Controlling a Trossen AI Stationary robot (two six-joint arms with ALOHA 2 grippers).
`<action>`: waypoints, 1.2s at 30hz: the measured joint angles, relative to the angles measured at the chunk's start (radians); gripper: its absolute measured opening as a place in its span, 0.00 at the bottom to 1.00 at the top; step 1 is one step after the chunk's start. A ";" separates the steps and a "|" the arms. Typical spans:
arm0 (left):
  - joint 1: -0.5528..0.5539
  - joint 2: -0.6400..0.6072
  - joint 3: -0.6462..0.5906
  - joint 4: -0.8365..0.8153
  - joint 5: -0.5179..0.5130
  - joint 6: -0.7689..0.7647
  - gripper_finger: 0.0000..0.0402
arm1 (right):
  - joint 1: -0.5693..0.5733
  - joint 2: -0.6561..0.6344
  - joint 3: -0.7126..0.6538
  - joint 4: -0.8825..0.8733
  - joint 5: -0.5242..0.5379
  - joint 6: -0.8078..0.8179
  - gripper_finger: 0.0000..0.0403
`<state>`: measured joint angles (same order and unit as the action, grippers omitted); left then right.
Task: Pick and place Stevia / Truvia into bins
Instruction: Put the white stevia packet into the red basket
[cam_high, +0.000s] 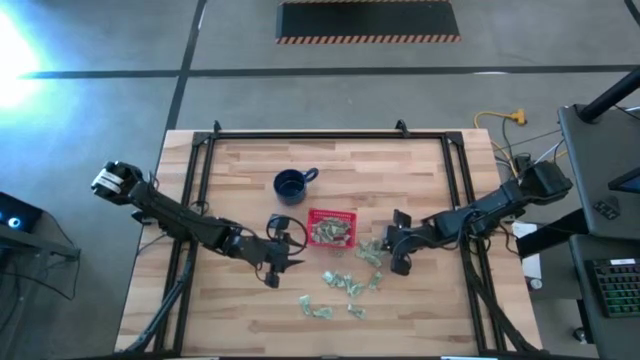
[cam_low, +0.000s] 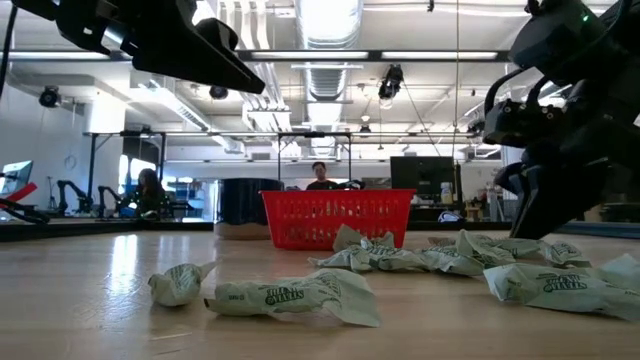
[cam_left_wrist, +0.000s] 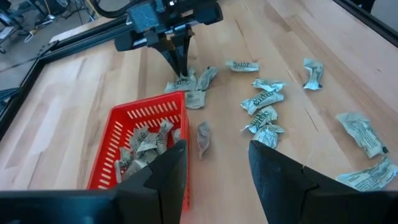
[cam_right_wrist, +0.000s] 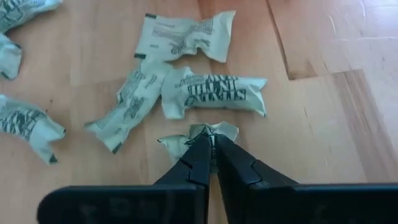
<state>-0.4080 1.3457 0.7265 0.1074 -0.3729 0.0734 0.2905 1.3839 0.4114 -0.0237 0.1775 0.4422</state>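
Several pale green-and-white sachets (cam_high: 340, 285) lie scattered flat on the wooden table, near and right of the red latticed basket (cam_high: 332, 214), which holds several more (cam_left_wrist: 140, 146). My right gripper (cam_right_wrist: 209, 138) stands just right of the basket, pointing down, shut on one crumpled sachet (cam_right_wrist: 227, 130) among a small cluster (cam_left_wrist: 186, 84). My left gripper (cam_left_wrist: 214, 162) hovers open above the table at the basket's near-left corner, touching nothing; it shows raised in the low view (cam_low: 215, 60). One sachet (cam_left_wrist: 203, 137) lies beside the basket ahead of it. My right gripper pinches a crumpled sachet at its middle (cam_right_wrist: 214, 129) between the two fingertips (cam_right_wrist: 199, 149), coming from above and slanting down. The sachet lies on the table, its ends sticking out on either side of the tips.
A dark blue mug (cam_high: 292, 183) stands on the table beyond and left of the basket. A black metal frame (cam_high: 320, 135) runs along the table's edges. Bare wood lies left of the left gripper and along the far side. People sit in the room behind (cam_low: 320, 175).
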 joint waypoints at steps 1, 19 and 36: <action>0.000 0.000 0.000 -0.004 0.000 -0.003 0.39 | 0.000 -0.008 0.000 -0.014 0.001 0.000 0.03; 0.000 0.003 -0.002 -0.172 0.001 -0.098 0.39 | -0.001 -0.192 0.107 -0.012 0.289 -0.234 0.02; -0.001 0.013 -0.012 -0.170 0.082 -0.121 0.39 | -0.009 0.090 0.208 0.413 0.372 -0.540 0.02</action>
<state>-0.4088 1.3590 0.7149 -0.0625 -0.2908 -0.0474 0.2817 1.4738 0.6197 0.3894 0.5495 -0.0978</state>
